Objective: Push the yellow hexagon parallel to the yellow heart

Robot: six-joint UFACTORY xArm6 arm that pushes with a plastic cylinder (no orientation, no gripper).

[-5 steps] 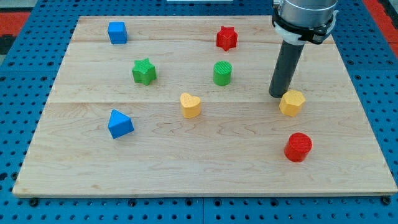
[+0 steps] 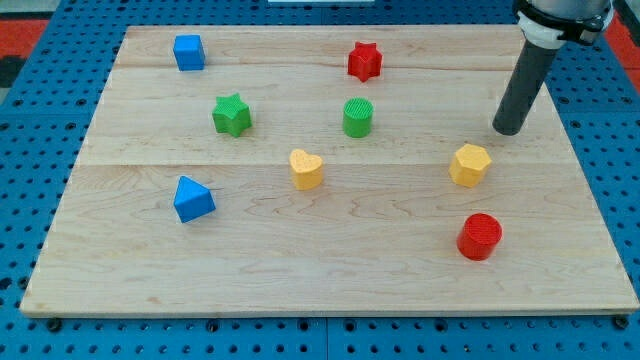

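Observation:
The yellow hexagon point(image 2: 469, 164) lies on the wooden board point(image 2: 300, 250) at the view's right. The yellow heart point(image 2: 306, 169) lies near the board's middle, level with the hexagon and well to its left. My tip point(image 2: 506, 129) rests on the board above and to the right of the hexagon, apart from it. The dark rod rises from the tip toward the view's top right.
A red cylinder point(image 2: 480, 237) sits below the hexagon. A green cylinder point(image 2: 358, 117) and a red star point(image 2: 364, 61) lie above the heart. A green star point(image 2: 231, 114), a blue cube point(image 2: 188, 52) and a blue triangle point(image 2: 192, 199) lie on the left half.
My tip has moved right and slightly up, away from the hexagon's upper left edge. The hexagon and the other blocks have not moved.

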